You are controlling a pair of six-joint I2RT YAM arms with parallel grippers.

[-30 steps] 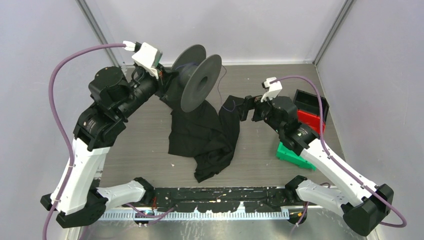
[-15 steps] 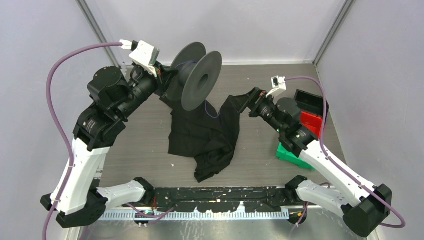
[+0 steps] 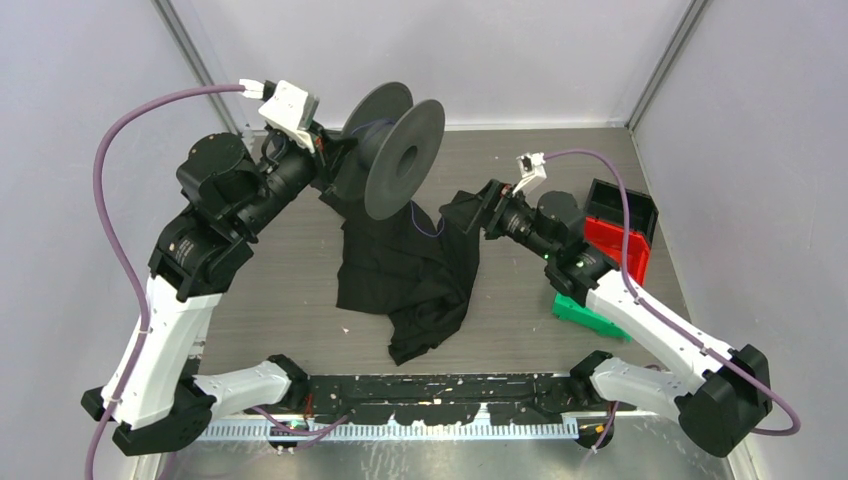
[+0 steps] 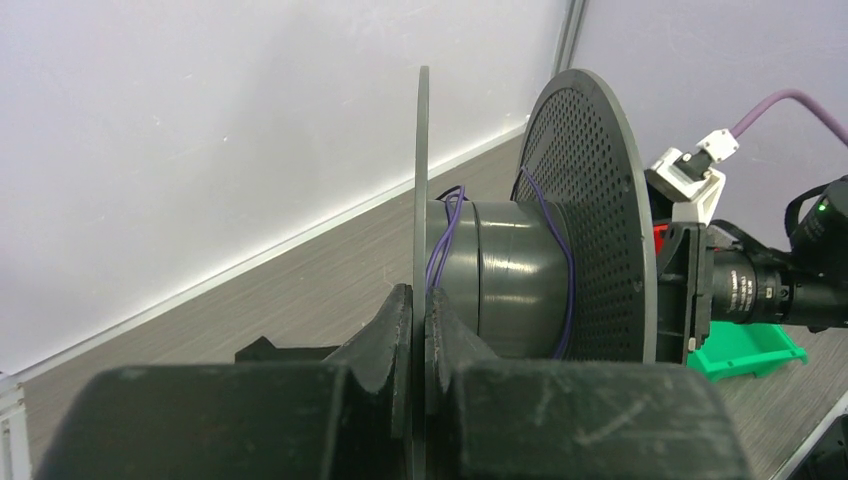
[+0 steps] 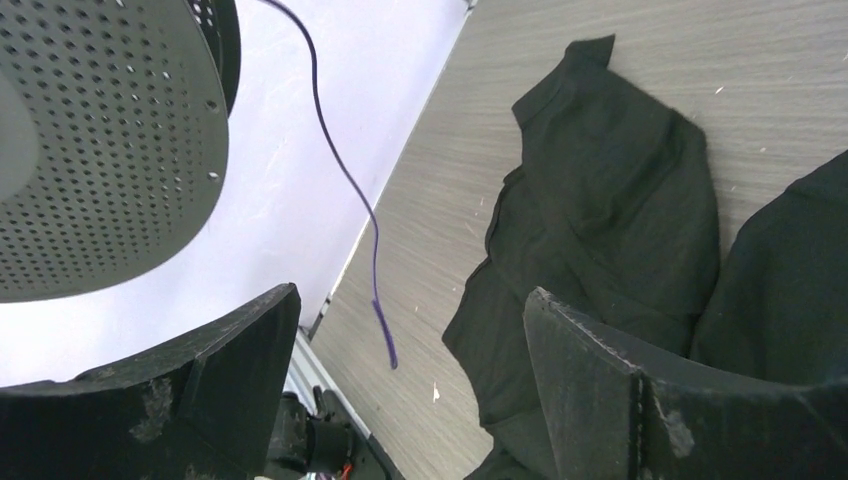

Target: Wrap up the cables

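Observation:
A grey spool (image 3: 400, 160) with two round flanges is held up off the table at the back left. My left gripper (image 4: 420, 310) is shut on the spool's thin near flange (image 4: 421, 180). The thin purple wire (image 4: 440, 235) makes a few turns round the hub. Its loose end (image 3: 425, 222) hangs below the spool over a black cloth (image 3: 410, 270). My right gripper (image 3: 478, 212) is open and empty, just right of the hanging wire. In the right wrist view the wire's end (image 5: 380, 310) dangles between the fingers (image 5: 600, 380) without touching them, beside the perforated flange (image 5: 100, 150).
The black cloth lies crumpled in the table's middle and also shows in the right wrist view (image 5: 600, 220). A black bin (image 3: 622, 203), a red bin (image 3: 615, 245) and a green bin (image 3: 585, 312) stand at the right. Walls close in the back and both sides.
My right arm has turned its wrist and moved a little left toward the spool. The wire's loose part has swung from near my right gripper to under the spool. The left arm barely moved.

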